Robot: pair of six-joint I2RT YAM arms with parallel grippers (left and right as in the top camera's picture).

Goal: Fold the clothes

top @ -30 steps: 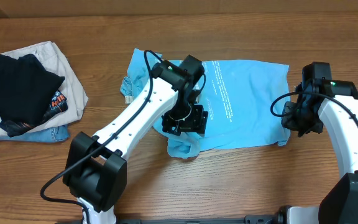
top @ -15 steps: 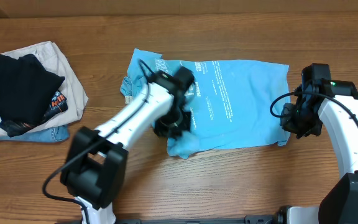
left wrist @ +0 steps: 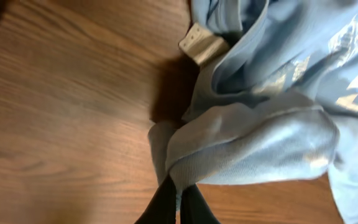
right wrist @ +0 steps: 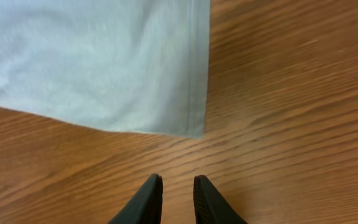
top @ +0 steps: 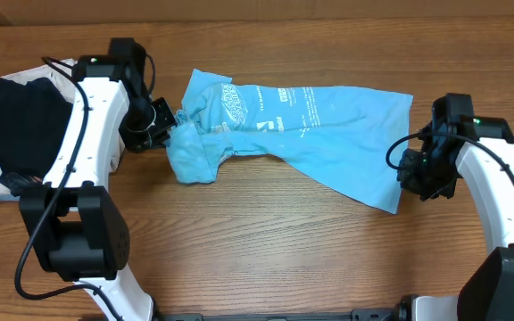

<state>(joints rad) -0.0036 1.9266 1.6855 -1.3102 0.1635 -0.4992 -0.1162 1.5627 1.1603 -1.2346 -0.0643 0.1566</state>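
Observation:
The light blue T-shirt point(top: 328, 125) lies across the middle of the table, pulled into a slanted, wrinkled shape with white lettering facing up. Its left part is bunched into a lump point(top: 190, 153). My left gripper point(top: 161, 134) is at that lump's left side and shut on the cloth. In the left wrist view the black fingers point(left wrist: 179, 202) pinch a fold of the blue fabric point(left wrist: 253, 137), and a small white tag point(left wrist: 201, 42) shows above. My right gripper point(right wrist: 178, 183) hovers over bare wood just off the shirt's lower right corner point(right wrist: 194, 124), its jaws slightly apart and holding nothing.
A pile of other garments sits at the far left, with a black garment point(top: 12, 120) on top, partly hidden behind my left arm point(top: 83, 160). My right arm point(top: 498, 196) runs along the right edge of the table.
My left gripper shut on the shirt's lower left part and dragged it left and back, stretching the shirt into a slant. My right gripper's jaws parted a little; the arm hardly moved.

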